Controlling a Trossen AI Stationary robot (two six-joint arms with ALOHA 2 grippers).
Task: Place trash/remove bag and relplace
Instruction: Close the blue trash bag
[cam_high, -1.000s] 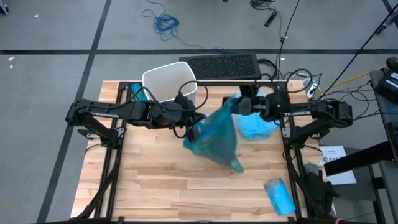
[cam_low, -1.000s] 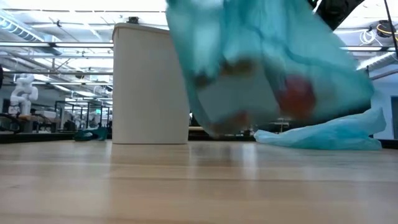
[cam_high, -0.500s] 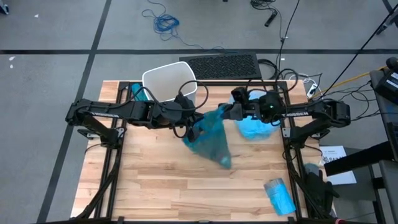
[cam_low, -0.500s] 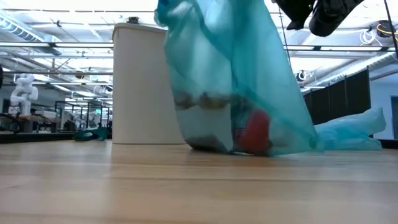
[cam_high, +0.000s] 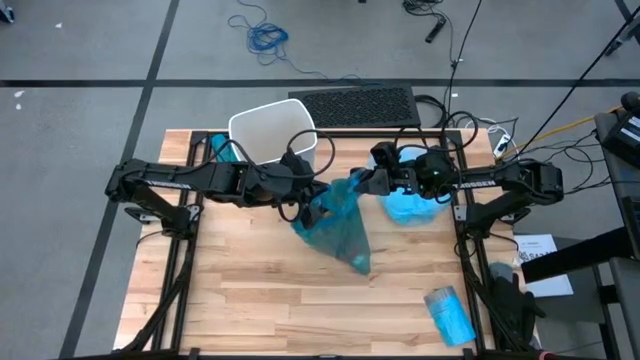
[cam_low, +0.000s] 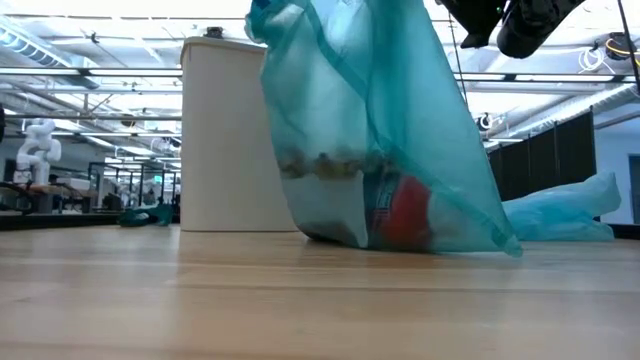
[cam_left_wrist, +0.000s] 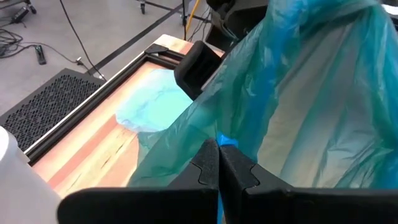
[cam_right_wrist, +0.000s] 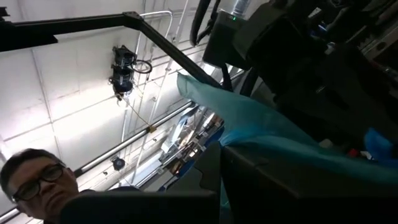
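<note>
A teal translucent trash bag (cam_high: 338, 222) hangs between my two grippers over the middle of the table, its bottom (cam_low: 400, 240) resting on the wood. Through the film show the trash: brown paper wads (cam_low: 322, 162) and a red-and-white bottle (cam_low: 402, 215). My left gripper (cam_high: 310, 196) is shut on the bag's top from the left. My right gripper (cam_high: 367, 180) is shut on it from the right. The white bin (cam_high: 272, 135) stands at the far left, behind the bag, with no bag in it. My left gripper pinches gathered film at the bag's top (cam_left_wrist: 225, 144) between its two fingers, coming from the table's left and slanting slightly down. The bag hangs below the hold with its bottom on the table. My right gripper pinches a bunched strip of the bag's top (cam_right_wrist: 244, 127) between its shut fingers, coming from the table's right and tipped upward. That strip runs taut away from the fingers.
A loose pale blue bag (cam_high: 412, 207) lies crumpled on the table under my right arm. A blue packet (cam_high: 449, 314) lies at the near right corner. A black mat (cam_high: 355, 105) sits beyond the far edge. A person shows in the right wrist view.
The bag, spread wide, swinging and lifted clear a second ago, has dropped and narrowed; its bottom now rests on the table and it hangs still. My right gripper has gone a little toward the left gripper and tipped, staying shut on the bag.
</note>
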